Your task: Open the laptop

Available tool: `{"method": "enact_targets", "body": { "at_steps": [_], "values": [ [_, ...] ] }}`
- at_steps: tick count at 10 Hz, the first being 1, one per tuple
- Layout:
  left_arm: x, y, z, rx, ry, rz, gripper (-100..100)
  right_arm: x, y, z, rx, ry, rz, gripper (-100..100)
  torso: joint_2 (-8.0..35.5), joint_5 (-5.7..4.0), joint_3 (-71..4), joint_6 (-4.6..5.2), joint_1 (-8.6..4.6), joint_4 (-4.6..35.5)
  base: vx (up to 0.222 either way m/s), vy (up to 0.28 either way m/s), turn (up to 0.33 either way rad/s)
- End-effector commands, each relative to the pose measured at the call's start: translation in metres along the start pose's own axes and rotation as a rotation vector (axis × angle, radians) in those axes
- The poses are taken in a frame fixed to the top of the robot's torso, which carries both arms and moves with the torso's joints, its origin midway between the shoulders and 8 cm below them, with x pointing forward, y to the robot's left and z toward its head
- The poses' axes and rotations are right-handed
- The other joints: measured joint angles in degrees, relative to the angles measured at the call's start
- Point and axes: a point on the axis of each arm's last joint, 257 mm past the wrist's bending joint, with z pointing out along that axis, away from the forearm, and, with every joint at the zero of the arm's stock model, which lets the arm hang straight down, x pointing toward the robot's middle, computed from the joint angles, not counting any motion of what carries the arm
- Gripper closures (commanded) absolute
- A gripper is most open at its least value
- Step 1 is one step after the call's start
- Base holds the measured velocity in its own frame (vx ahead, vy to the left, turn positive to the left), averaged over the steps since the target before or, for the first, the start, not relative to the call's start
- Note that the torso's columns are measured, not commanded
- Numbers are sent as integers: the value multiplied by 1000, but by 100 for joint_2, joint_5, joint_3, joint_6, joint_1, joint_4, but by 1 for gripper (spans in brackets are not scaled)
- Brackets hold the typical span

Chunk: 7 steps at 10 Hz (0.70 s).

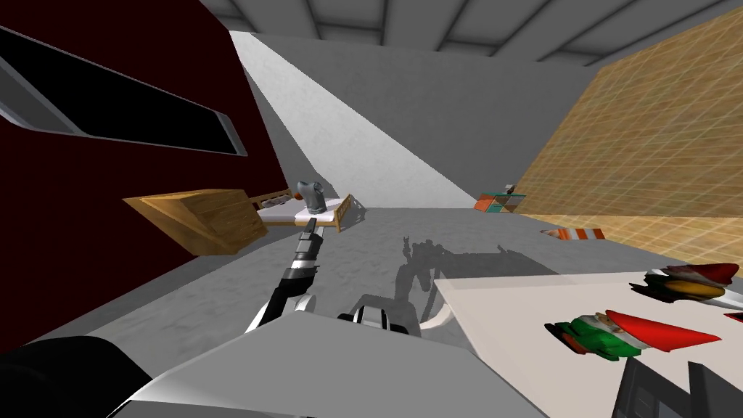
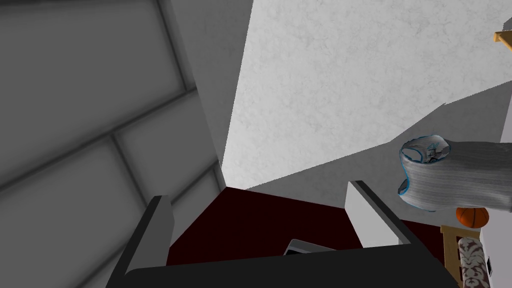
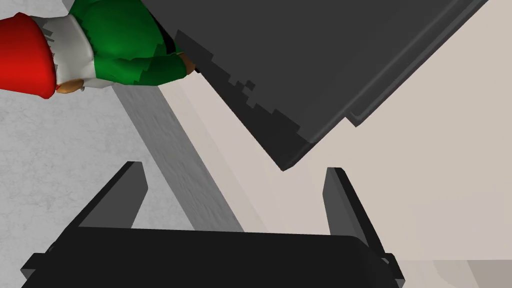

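The laptop (image 3: 320,60), a dark grey slab whose lid appears to lie flat on its base, is found on the off-white table (image 3: 440,190), near the table's edge, beyond which grey floor (image 3: 60,150) is seen. The right gripper (image 3: 234,170) is held just before one corner of the laptop, with its two fingers spread apart and nothing between them. The corner is pointed toward the gap, and whether it is touched cannot be told. A gnome figure (image 3: 115,50) in a green coat and red hat is laid just beside the laptop. In the head view a second figure (image 1: 689,283) in red and yellow is seen farther off on the table. The left gripper (image 1: 310,226) is stretched forward, left of the table and well apart from it, with its fingers (image 2: 160,225) likewise parted and empty.
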Motion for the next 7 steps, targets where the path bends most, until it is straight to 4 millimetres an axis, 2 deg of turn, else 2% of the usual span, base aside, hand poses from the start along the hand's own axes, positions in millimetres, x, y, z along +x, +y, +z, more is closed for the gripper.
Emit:
{"method": "enact_targets", "body": {
  "at_steps": [1,5,6,7],
  "values": [
    [0,0,0,0,0,0,0,-6,-19,-6,1,-14,-15,-100,-13,0,-8,-1,2,-4,7,21,-69],
    [0,0,0,0,0,0,0,-17,-44,-14,-1,-38,-41,-100,-26,-3,-17,-1,-5,-8,18,23,-77],
    [0,0,0,0,0,0,0,-15,-40,-13,0,-32,-38,-100,-22,-3,-14,-1,-7,-7,8,9,-12],
    [0,0,0,0,0,0,0,-15,-41,-13,0,-34,-37,0,-16,-5,-10,-1,-10,-5,0,0,0]
  ]
}}
